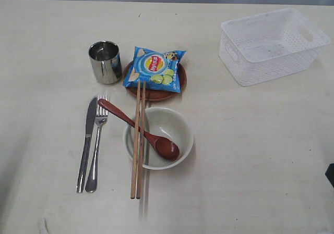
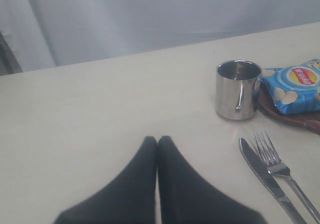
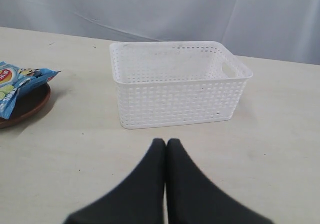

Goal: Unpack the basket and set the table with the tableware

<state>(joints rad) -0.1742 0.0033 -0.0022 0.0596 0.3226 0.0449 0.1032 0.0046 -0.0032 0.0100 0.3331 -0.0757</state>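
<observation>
One printed mark in view, not legible.
Blue chip bag (image 1: 155, 69), lying on the brown plate (image 1: 154, 95), carries a round red-and-yellow brand badge (image 1: 153, 63); the lettering across it is too small and blurred to read.

Spoon (image 1: 151, 137) in bowl (image 1: 173, 121), basket (image 1: 261, 67) R.

Soft, even, bright light washes the pale tabletop (image 1: 250, 140). A faint shadow hugs the bowl (image 1: 172, 123); beyond the bowl the steel cup (image 1: 105, 63) glints. In both wrist views the dark fingers (image 2: 135, 189) are blurred, out of focus.
</observation>
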